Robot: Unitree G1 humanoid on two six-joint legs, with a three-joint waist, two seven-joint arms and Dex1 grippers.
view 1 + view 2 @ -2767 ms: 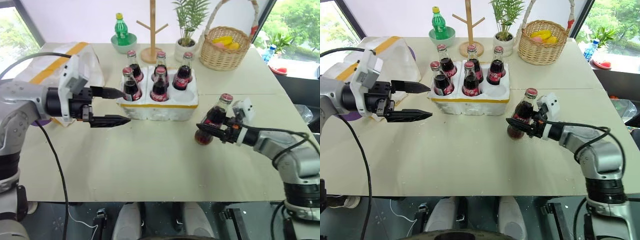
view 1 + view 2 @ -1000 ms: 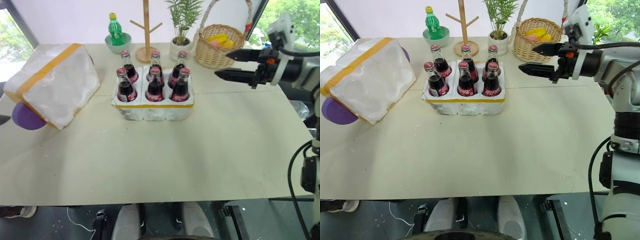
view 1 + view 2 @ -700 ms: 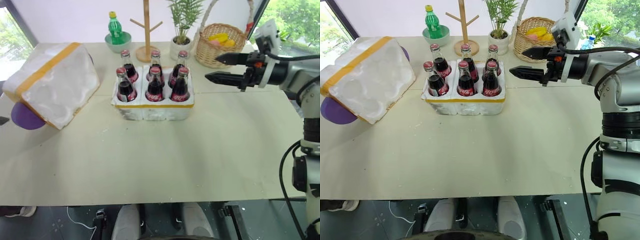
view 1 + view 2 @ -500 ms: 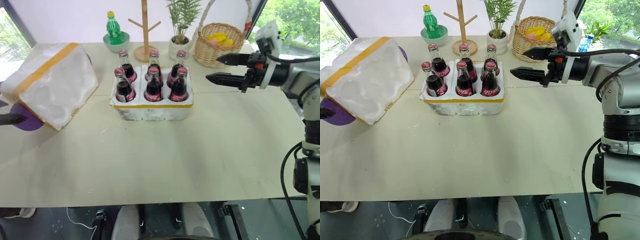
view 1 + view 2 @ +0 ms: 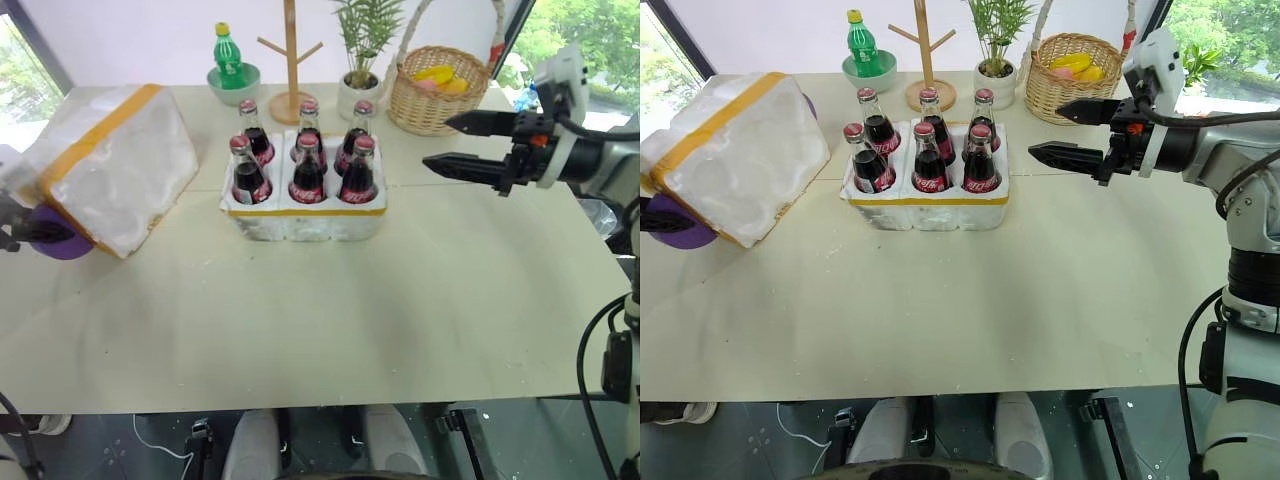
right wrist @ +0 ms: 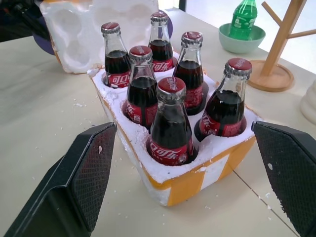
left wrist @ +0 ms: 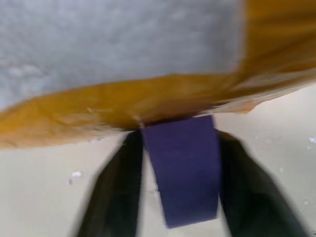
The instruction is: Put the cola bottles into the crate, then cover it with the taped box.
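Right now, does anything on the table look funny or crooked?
Yes. The box on the left sits tilted on one edge, not flat, with the left gripper shut on its purple patch. All six bottles stand upright in the crate.

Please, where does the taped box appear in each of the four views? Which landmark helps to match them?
Left eye view: the taped box lies tilted at the table's far left.
Right eye view: the same, at the left.
Left wrist view: its white wall and yellow tape sit just beyond the fingers, which grip its purple patch.
Right wrist view: behind the cola bottles.
Shared landmark: the purple patch.
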